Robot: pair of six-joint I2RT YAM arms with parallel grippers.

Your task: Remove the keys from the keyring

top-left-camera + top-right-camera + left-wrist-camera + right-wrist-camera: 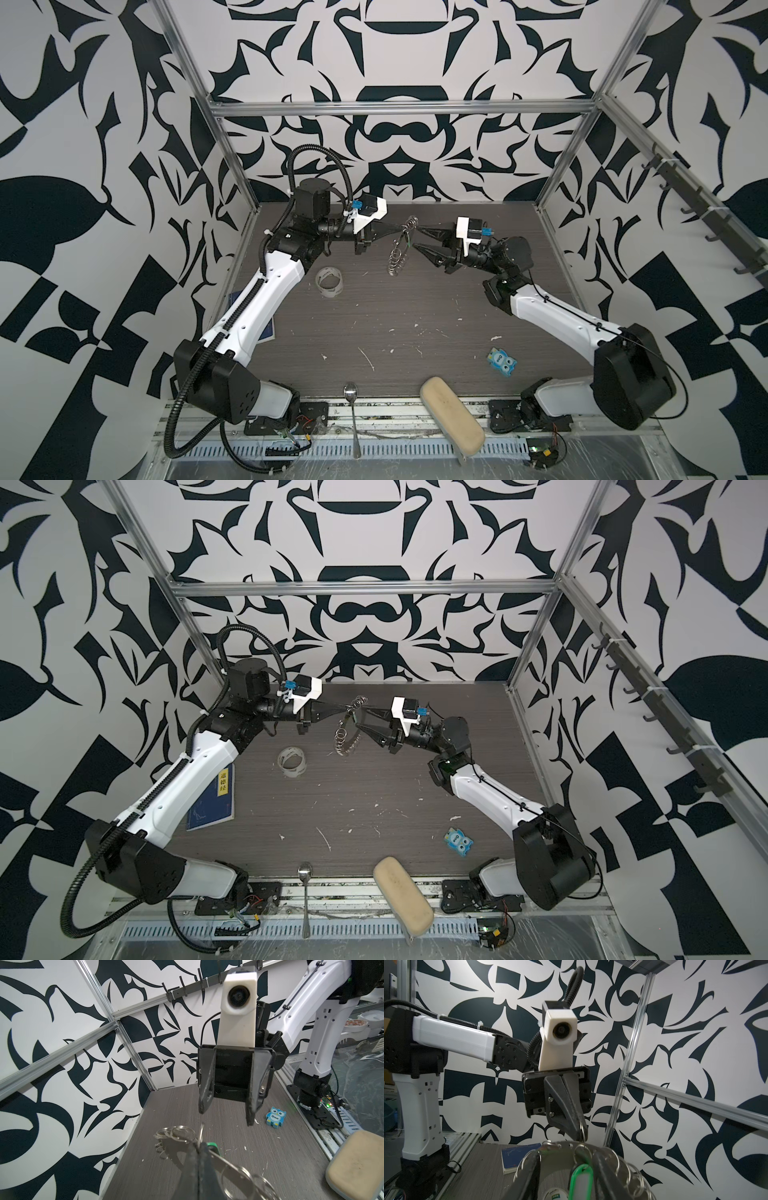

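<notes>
Left claw (pixel 400 227) closed, right claw (pixel 417 237) agape

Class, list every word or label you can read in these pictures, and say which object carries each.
"One": on the belly of the blue owl eraser.
"道德经": on the yellow strip of the blue book, seen in a top view.
Print on the label of the tape roll, in the right wrist view: too blurred to read.
</notes>
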